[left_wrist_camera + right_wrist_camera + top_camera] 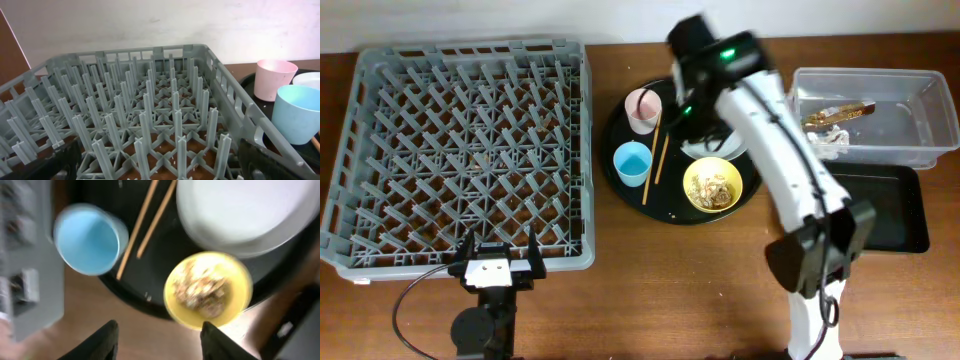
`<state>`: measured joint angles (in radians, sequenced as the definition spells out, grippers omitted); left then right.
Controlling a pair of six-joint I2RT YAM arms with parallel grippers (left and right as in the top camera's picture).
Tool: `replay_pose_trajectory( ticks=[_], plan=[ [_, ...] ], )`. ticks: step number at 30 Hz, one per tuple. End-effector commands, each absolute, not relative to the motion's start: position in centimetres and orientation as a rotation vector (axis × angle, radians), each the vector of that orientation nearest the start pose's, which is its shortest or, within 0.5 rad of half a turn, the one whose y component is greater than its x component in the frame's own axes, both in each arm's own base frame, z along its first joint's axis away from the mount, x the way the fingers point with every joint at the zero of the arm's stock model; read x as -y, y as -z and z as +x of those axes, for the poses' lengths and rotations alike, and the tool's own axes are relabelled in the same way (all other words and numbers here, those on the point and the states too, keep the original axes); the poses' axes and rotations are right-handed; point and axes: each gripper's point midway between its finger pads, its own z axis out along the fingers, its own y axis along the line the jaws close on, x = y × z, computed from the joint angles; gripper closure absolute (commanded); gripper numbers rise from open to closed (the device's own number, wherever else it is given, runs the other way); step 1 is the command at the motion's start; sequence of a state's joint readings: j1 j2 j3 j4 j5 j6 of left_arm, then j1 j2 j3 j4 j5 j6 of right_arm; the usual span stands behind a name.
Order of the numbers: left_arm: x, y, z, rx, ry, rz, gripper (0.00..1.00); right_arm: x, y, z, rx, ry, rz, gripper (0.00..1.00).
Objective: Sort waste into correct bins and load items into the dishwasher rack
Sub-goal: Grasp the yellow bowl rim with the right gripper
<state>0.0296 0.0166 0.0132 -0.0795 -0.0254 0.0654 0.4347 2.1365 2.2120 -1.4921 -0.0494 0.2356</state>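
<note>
**Right arm over the round tray, left arm parked at the rack**

We see the right gripper [159,330] hanging above the round black tray [665,202], its 2 fingers spread apart with nothing between them. Its wrist view looks straight down on the yellow bowl [207,290], so we judge the bowl, or the food scraps [202,287] heaped in it, to be the next target. An open jaw suits an approach from above.

The light-blue cup [87,240], the 2 chopsticks [147,222] and the pale plate [240,215] all sit on that same tray. The pink cup [643,108] stands at its far side. None of these 5 items is in the dishwasher rack [460,150], whose pegs hold nothing.

The crumpled tissue [830,136] and the wrapper strip [840,113] lie inside the clear tub [910,120]. The flat black tray [890,205] just beside it looks bare, so we take the dry waste as sorted and the scraps as what remains.

The left gripper [500,245] hovers at the rack's near edge, its fingers parted and holding nothing. We read this as a waiting pose, clear of the right arm's reach across the table [650,290].
</note>
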Motion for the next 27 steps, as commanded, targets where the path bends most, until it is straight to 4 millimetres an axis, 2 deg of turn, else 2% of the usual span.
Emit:
replay_pose_trajectory(
  ticks=[1, 4, 10, 14, 22, 25, 26, 27],
  plan=[
    [-1.1, -15.5, 24.6, -1.657, -0.103, 0.029, 0.01, -20.6, -12.4, 37.6, -3.07, -0.073, -0.281, 0.54],
    [-1.1, -15.5, 24.6, -1.657, -0.103, 0.029, 0.01, -20.8, -9.4, 36.7, -3.098, -0.036, -0.292, 0.55],
    [-1.1, -15.5, 24.6, -1.657, -0.103, 0.03, 0.01, -18.1, -7.3, 36.8, -3.078, 0.193, -0.29, 0.56],
    [-1.1, -15.5, 24.6, -1.657, -0.103, 0.03, 0.01, -17.5, -4.0, 35.7, -3.106, 0.209, -0.293, 0.57],
    [-1.1, -15.5, 24.6, -1.657, -0.103, 0.03, 0.01, -17.8, -3.4, 35.9, -3.099, 0.18, -0.28, 0.78],
    [-1.1, -15.5, 24.6, -1.657, -0.103, 0.03, 0.01, -17.7, -2.9, 35.6, -3.107, 0.18, -0.254, 0.81],
    [-1.1, -15.5, 24.6, -1.657, -0.103, 0.03, 0.01, -17.6, -2.6, 35.4, -3.113, 0.182, -0.253, 0.86],
    [-1.1, -15.5, 24.6, -1.657, -0.103, 0.03, 0.01, -17.6, -2.3, 35.2, -3.118, 0.182, -0.253, 0.95]
  ],
)
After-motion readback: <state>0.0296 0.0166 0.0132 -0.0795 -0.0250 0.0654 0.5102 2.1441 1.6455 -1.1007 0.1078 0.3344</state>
